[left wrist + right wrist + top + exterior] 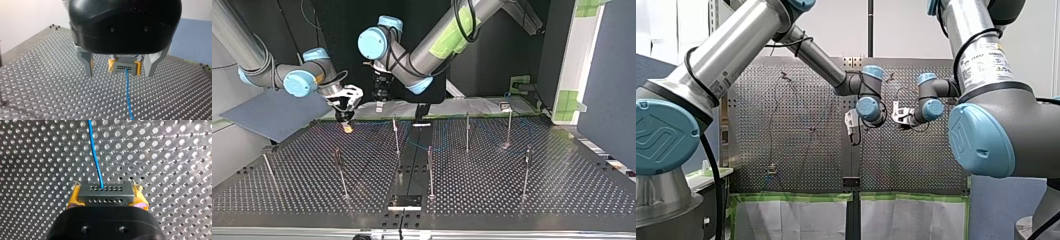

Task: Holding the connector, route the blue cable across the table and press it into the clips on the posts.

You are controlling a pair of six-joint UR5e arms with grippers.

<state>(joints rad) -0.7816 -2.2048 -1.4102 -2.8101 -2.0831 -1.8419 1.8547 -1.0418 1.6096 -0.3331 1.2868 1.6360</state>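
Note:
A grey connector with rows of small holes sits between the yellow pads of my right gripper, which is shut on it. The blue cable leaves the connector's face and runs off over the perforated table. In the left wrist view the same connector hangs just above the table, ahead of my left gripper. That gripper's metal fingers stand wide open on either side of it, apart from it. The cable trails back under the left gripper. In the top view my right gripper is low at the table's far side.
Several thin posts with clips stand across the perforated table. Four more posts stand nearer the camera. A grey board lies off the table's far left corner.

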